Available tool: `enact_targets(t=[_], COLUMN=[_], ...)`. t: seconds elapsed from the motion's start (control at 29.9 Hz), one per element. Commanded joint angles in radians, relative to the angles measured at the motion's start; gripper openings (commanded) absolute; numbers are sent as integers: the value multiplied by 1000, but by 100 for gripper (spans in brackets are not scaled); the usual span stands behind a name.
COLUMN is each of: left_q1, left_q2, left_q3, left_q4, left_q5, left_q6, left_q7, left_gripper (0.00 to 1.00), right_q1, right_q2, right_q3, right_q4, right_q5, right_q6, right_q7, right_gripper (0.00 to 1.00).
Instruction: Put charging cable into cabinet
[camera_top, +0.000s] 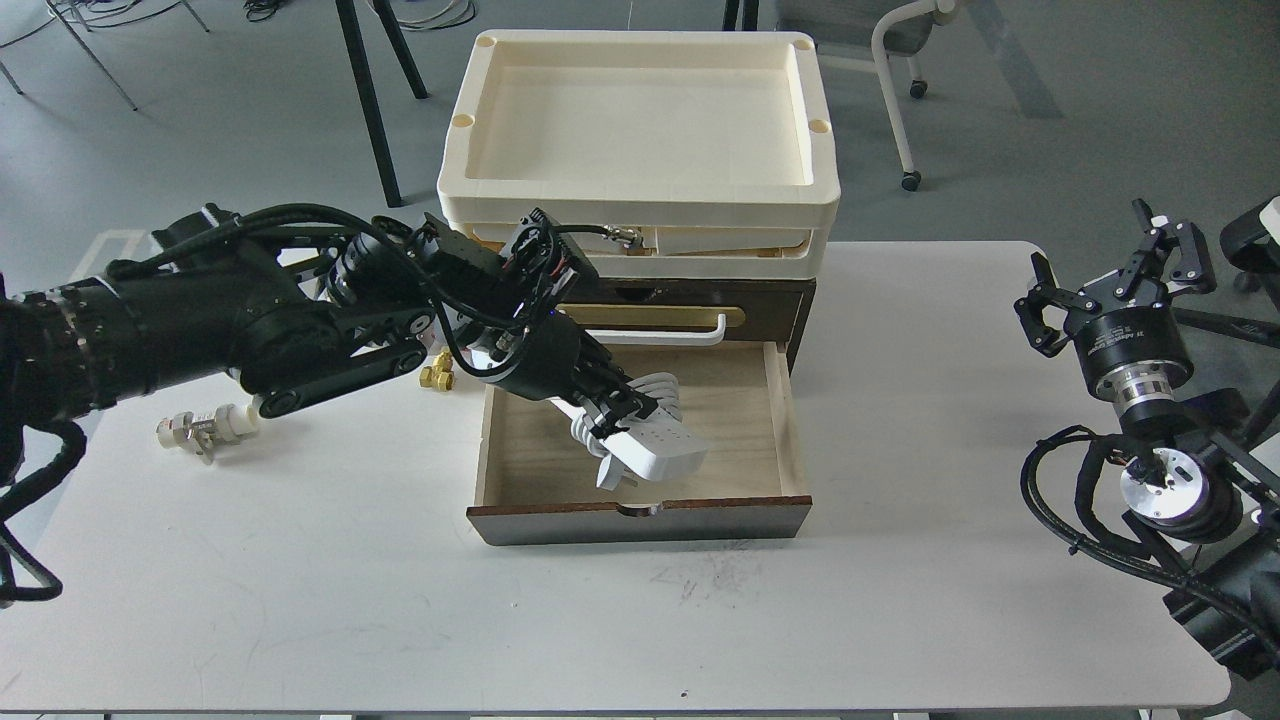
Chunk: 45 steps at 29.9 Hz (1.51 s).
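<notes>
The charging cable (655, 450), a white power strip with its cord coiled round the middle, is inside the open bottom drawer (740, 430) of the dark brown cabinet (770, 305). My left gripper (615, 412) is shut on the strip's coiled middle, and the strip's front end tilts toward the drawer's front. My right gripper (1110, 275) is open and empty at the table's right edge, far from the cabinet.
Cream trays (640, 125) are stacked on the cabinet. A white handle (690, 335) marks the shut upper drawer. A brass valve with a red handle (437, 375) and a white fitting (205, 428) lie left of the cabinet. A chair (900, 60) stands behind the table.
</notes>
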Motion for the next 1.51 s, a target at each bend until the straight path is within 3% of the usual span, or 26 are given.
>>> enact_targets(t=[0.0,0.2,0.33,0.5,0.7,0.9,1.07,1.24,1.27,1.34,1.47], left_q1=[4,2,28,87,185,286,358,406,429,473,547], left_q2=[-6,-2,40,104,152,164,198,181,172,143,115], left_q3=[0,-46,-228,-497,-784,-949,-983,-983,-982,-985,-986], left_q4=[1,-19,-96,-141,-115,56,204,391,415,427,427], left_q5=[-4,-25,-174,-500,-893,-1404,-1665,-1789,-1799,-1802,-1805], left_q6=[10,3,-16,-109,-109,-109,-109,-109,-109,-109,-109], left_q7=[0,0,0,0,0,0,0,0,22,61,61], left_gripper=[46,76,87,99,99,99,99,99,99,99,100], right_q1=[0,0,0,0,0,0,5,9,12,15,17], right_q2=[0,0,0,0,0,0,0,-2,-2,-2,-2], right_q3=[1,1,0,1,1,1,3,3,3,1,4], right_q4=[-1,-1,-1,-1,0,-3,-9,-9,-11,-9,-9], right_q5=[-1,-1,1,-1,-1,1,-1,1,1,1,1], right_q6=[0,0,0,0,2,2,-2,-8,-8,-2,0], right_q7=[0,0,0,0,0,0,-1,-38,-55,-89,-119], right_gripper=[100,100,100,100,100,100,100,100,100,100,100])
